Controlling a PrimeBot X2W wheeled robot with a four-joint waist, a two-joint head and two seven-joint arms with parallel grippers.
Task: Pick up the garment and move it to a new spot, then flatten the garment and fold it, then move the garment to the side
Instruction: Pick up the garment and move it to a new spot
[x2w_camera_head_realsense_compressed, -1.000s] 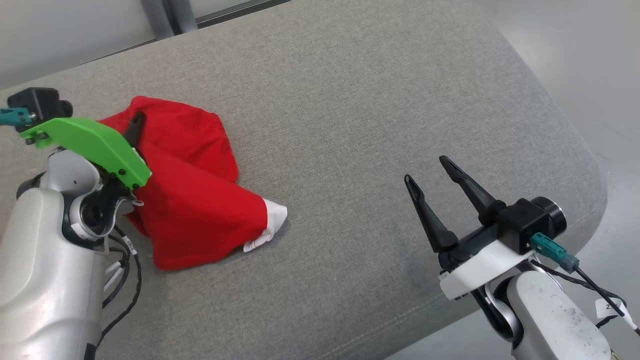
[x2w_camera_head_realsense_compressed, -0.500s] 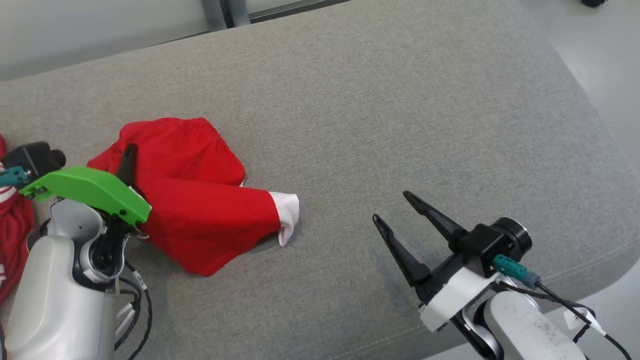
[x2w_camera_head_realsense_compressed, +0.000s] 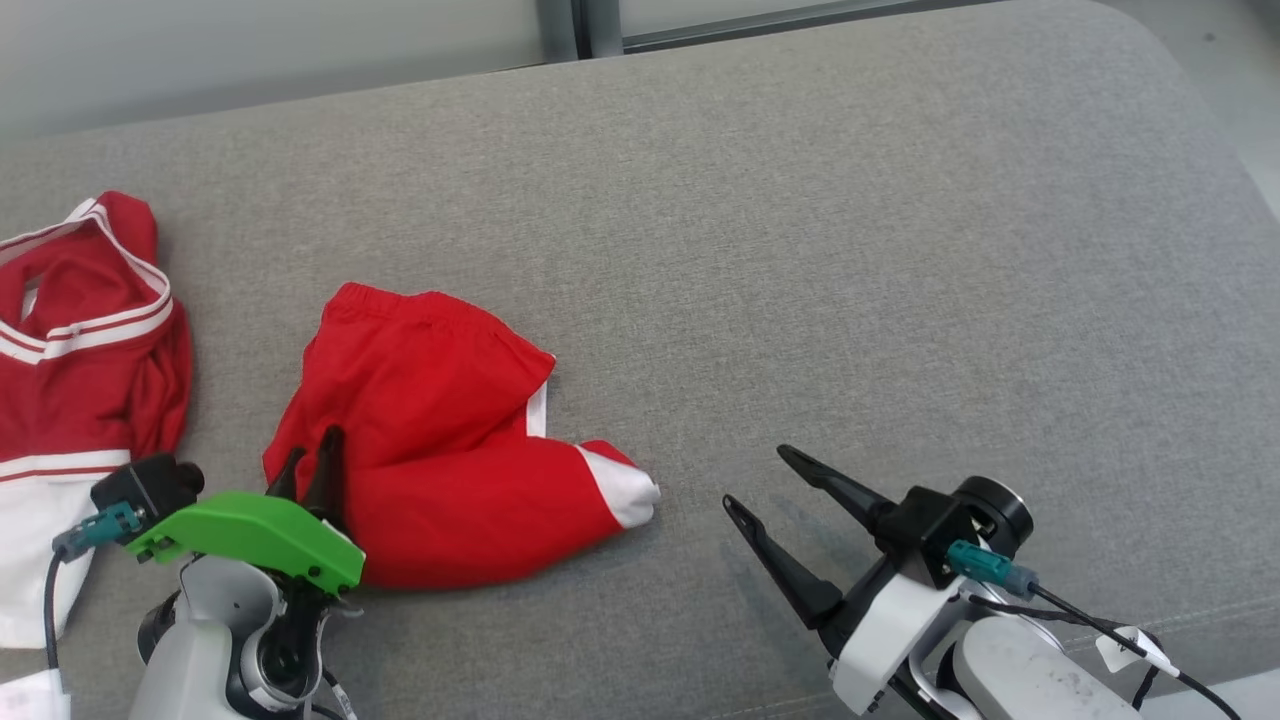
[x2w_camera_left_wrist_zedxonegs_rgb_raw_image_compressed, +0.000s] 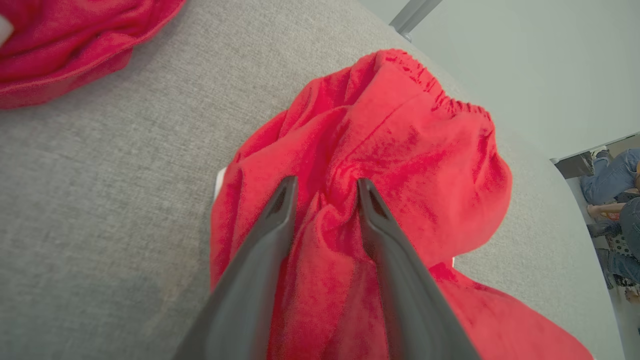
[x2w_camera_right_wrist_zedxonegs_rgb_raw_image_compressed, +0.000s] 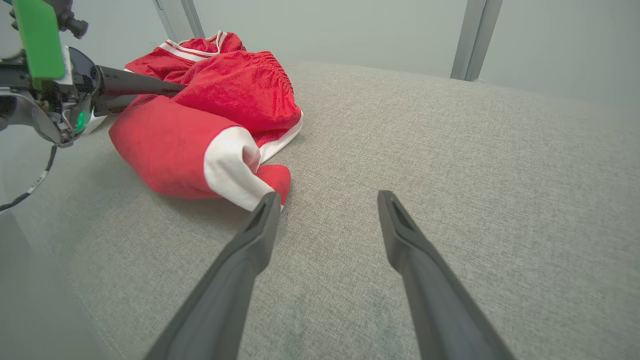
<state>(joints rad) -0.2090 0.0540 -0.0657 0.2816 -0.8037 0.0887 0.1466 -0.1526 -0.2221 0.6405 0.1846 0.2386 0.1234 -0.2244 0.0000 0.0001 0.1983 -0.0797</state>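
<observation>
Red shorts (x2w_camera_head_realsense_compressed: 440, 440) lie crumpled on the grey fabric worktop (x2w_camera_head_realsense_compressed: 800, 250), left of centre. Left gripper (x2w_camera_left_wrist_zedxonegs_rgb_raw_image_compressed: 326, 184) fingers part-open, straddling a cloth ridge. Right gripper (x2w_camera_head_realsense_compressed: 757, 476) fingers wide open, empty, nearby.

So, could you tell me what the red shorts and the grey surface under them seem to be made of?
The red shorts look like soft, matte knit fabric: they bunch into folds, with a gathered waistband. The grey surface looks like coarse woven upholstery, matte and flecked; its rounded edge suggests padding.
</observation>
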